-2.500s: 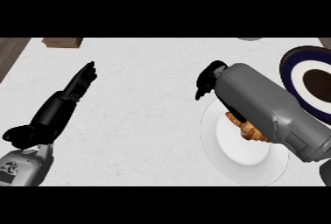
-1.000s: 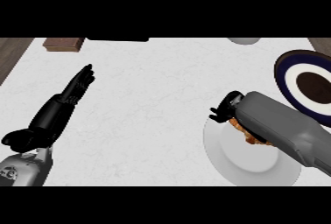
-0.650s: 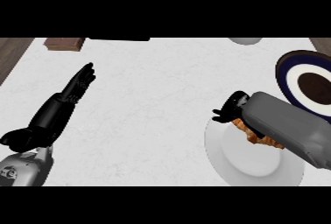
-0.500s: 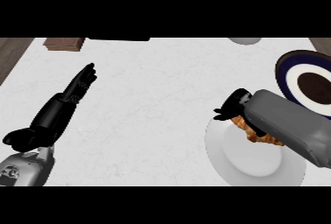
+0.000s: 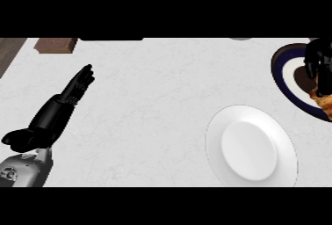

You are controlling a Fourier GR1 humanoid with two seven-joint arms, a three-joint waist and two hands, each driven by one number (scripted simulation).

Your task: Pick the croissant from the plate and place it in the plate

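Black right hand (image 5: pixel 318 59) holds croissant (image 5: pixel 323 97) over dark-rimmed plate (image 5: pixel 285 83).

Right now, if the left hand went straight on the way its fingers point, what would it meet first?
Nothing close: the left hand points up and right over bare counter. The dark object at the far edge looks roughly in line, though depth is unclear.

Even, bright, diffuse light w/ no glare; only faint soft shadow beside white plate (image 5: pixel 253 149) on counter (image 5: pixel 156 88).
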